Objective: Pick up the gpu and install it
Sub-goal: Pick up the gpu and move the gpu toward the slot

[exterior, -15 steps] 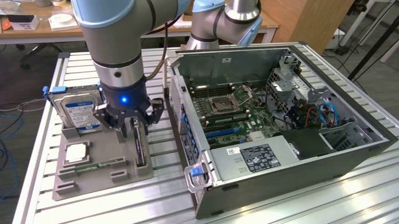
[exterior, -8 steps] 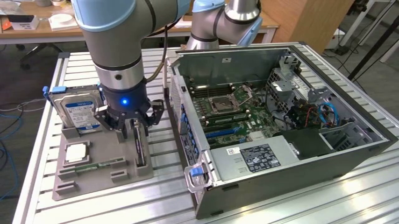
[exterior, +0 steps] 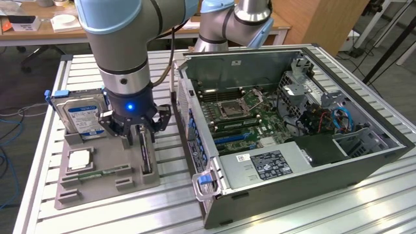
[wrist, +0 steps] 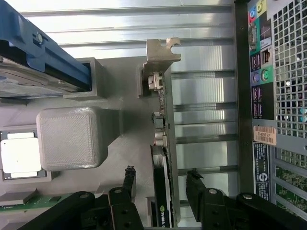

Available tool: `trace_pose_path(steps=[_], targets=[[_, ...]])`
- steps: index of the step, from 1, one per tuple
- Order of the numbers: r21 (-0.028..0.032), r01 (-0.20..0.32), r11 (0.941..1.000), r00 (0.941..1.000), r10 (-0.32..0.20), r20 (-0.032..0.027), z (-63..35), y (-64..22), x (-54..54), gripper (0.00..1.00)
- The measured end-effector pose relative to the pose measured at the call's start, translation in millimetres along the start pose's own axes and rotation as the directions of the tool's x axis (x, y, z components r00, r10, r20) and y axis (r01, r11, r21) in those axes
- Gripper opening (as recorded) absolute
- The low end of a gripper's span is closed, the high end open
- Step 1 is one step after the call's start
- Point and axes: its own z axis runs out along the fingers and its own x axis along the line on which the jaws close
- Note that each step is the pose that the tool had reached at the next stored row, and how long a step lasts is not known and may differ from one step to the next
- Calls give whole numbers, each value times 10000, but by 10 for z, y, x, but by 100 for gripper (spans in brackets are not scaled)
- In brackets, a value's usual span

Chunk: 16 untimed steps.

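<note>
Straddling the gpu [exterior: 145,155], the gripper [exterior: 144,135] hangs with its jaws spread wide. In the wrist view one of the fingers [wrist: 128,181] stands on each side of the card, and neither seems to touch it.

The gpu [wrist: 163,158] stands on edge in a slot of the grey tray [exterior: 97,187]. It sits along the tray's edge toward the exterior view's right, just beside the open case [exterior: 293,161]. Its silver bracket [wrist: 160,53] lies clear of the fingers, which flank the black cooler part. On the same tray, toward the exterior view's left, are the hard drive [exterior: 83,116], upright at the far end, and the cpu [exterior: 79,160], nearer, with the memory stick [exterior: 104,171] beside it.

The step in hand looks to be the grasp, with nothing lifted yet. To do it well:

- **Centring:** the card should sit midway between the fingers, so that both pads meet it together and it is not pushed sideways in its slot.
- **Alignment:** the pads should run parallel to the card's faces, because a skewed grip would twist it.
- **Contact:** the pads should land low enough to bear on the cooler and board, not on a thin top edge.
- **Force:** a firm but gentle grip suits a card with fragile parts on its board.
- **Clearance:** the fingers should keep off the slot walls, so that the tray is not clamped along with the card.
</note>
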Motion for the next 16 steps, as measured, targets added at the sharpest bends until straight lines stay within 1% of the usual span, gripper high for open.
trace_pose_path(steps=[7,16], targets=[[1,6,10000,10000,-6,-3,50,-2,-4,55],[1,11,10000,10000,-11,-1,84,-13,-9,55]])
